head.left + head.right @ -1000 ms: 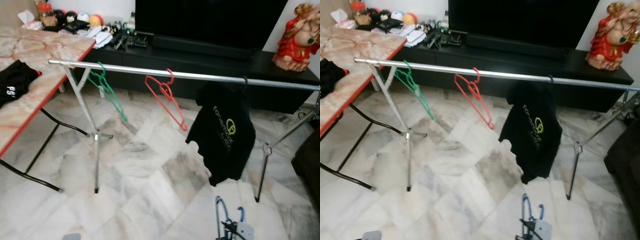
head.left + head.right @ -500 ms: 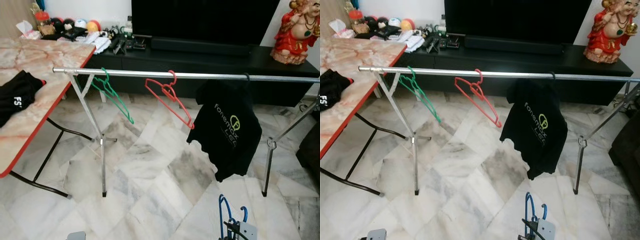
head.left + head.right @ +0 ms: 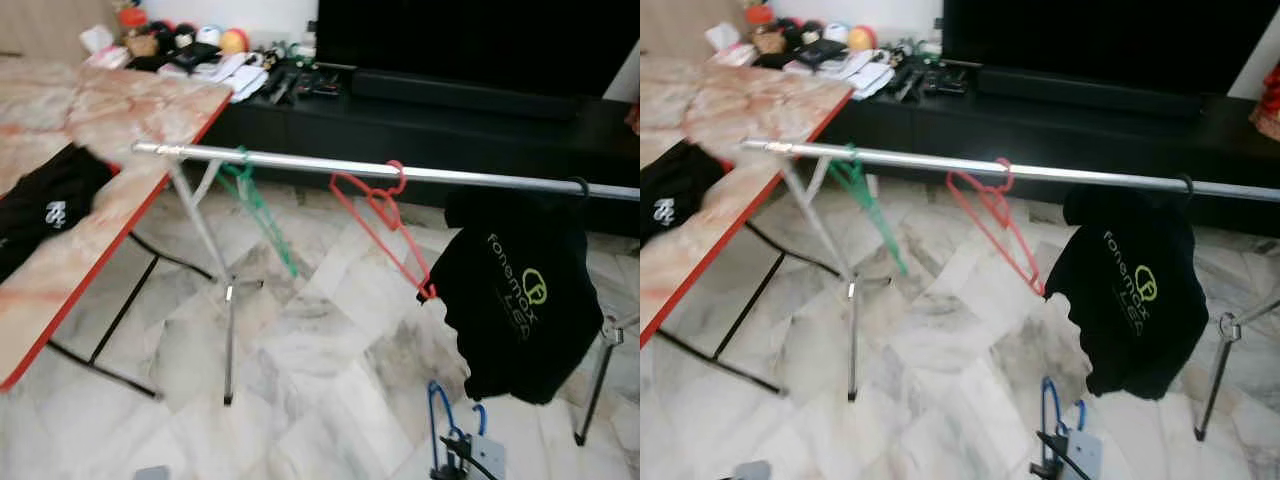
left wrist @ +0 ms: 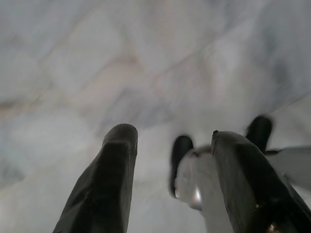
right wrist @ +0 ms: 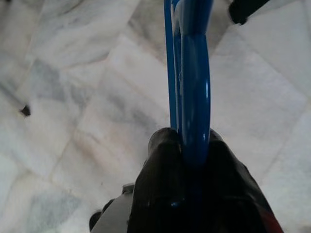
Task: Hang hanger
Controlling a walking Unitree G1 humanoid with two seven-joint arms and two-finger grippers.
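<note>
**Blue hanger held low, rail up ahead**

Marble floor (image 3: 330, 350) runs under a marble-topped table (image 3: 90, 130) at the left. Left gripper (image 4: 170, 184) hangs idle, fingers spread, empty. Along the clothes rail (image 3: 300, 163) hang a green hanger (image 3: 262, 205), red hanger (image 3: 385, 225) and black T-shirt (image 3: 520, 300). Right gripper (image 5: 187, 160) pinches the blue hanger (image 3: 440, 415) upright, below and nearer than the rail.

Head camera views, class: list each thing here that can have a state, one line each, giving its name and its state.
Blue plastic hanger: clamped in the right gripper, low, not on the rail.
Green plastic hanger: hooked on the silver metal rail, empty.
Red plastic hanger: hooked on the rail, empty.
Black printed T-shirt: hanging from the rail.
Black garment: lying on the marble-topped folding table.
Left gripper: open, empty.
</note>
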